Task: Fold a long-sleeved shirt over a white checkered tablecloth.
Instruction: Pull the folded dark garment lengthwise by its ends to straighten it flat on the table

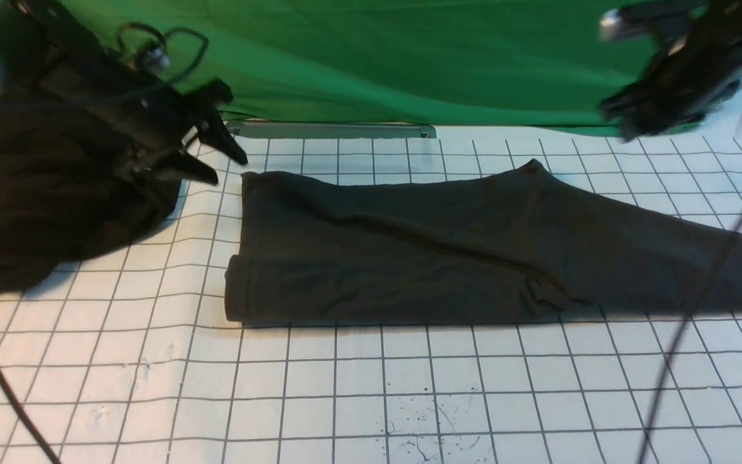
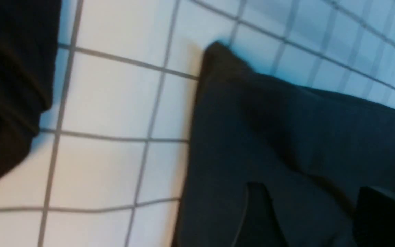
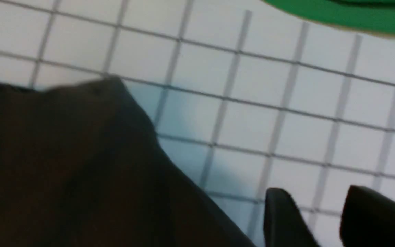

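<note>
The long-sleeved shirt [image 1: 448, 251] lies folded into a long dark charcoal band across the white checkered tablecloth [image 1: 371, 393], one end running off to the right; its logo is hidden. My left gripper [image 1: 228, 167] hovers open just beyond the shirt's far left corner. In the left wrist view its dark fingers [image 2: 255, 216] stand apart over the shirt [image 2: 286, 137], holding nothing. My right gripper [image 1: 619, 119] is raised at the far right, blurred. In the right wrist view it [image 3: 324, 209] is open over bare tablecloth [image 3: 252, 103], beside the shirt's edge [image 3: 63, 164].
A blacker heap of cloth [image 1: 55, 193] sits at the left under my left arm, also in the left wrist view [image 2: 9, 85]. Green cloth [image 1: 377, 58] hangs behind the table. A grey metal bar [image 1: 332, 131] lies at the far edge. Cables [image 1: 699, 303] cross the front right.
</note>
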`<state>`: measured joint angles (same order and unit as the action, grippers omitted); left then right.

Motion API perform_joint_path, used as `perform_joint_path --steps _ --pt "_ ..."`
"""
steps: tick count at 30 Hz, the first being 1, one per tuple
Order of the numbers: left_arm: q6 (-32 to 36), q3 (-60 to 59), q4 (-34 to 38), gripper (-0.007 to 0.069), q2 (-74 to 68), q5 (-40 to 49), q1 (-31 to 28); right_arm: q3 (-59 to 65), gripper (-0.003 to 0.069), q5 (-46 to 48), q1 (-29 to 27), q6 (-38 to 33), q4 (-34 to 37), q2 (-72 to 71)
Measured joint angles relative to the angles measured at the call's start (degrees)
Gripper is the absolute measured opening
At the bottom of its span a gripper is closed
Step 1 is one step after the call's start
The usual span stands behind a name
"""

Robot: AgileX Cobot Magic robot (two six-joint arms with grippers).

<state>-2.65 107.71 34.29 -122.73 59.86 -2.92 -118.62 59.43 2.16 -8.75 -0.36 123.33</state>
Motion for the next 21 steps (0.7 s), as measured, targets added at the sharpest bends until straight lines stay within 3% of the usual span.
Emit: perform_joint_path --steps 5,11,18,21 --pt "2.05 0.44 -0.07 0.0386 5.12 3.55 -0.07 1.42 0.0026 9.01 -7.92 -1.45 -0.88 -5.95" --pt "4.1 0.46 -1.05 0.0369 6.15 7.09 -0.07 9.17 0.0 9.95 -17.79 0.79 -0.45 -9.08" --pt "4.53 0.46 -1.18 0.0347 6.15 7.31 -0.07 19.8 0.0127 6.6 -23.89 1.48 5.4 -9.07" --pt "4.58 0.46 -1.25 0.0345 6.15 6.32 -0.07 25.05 0.0255 -1.14 -24.19 1.27 6.65 -8.91"
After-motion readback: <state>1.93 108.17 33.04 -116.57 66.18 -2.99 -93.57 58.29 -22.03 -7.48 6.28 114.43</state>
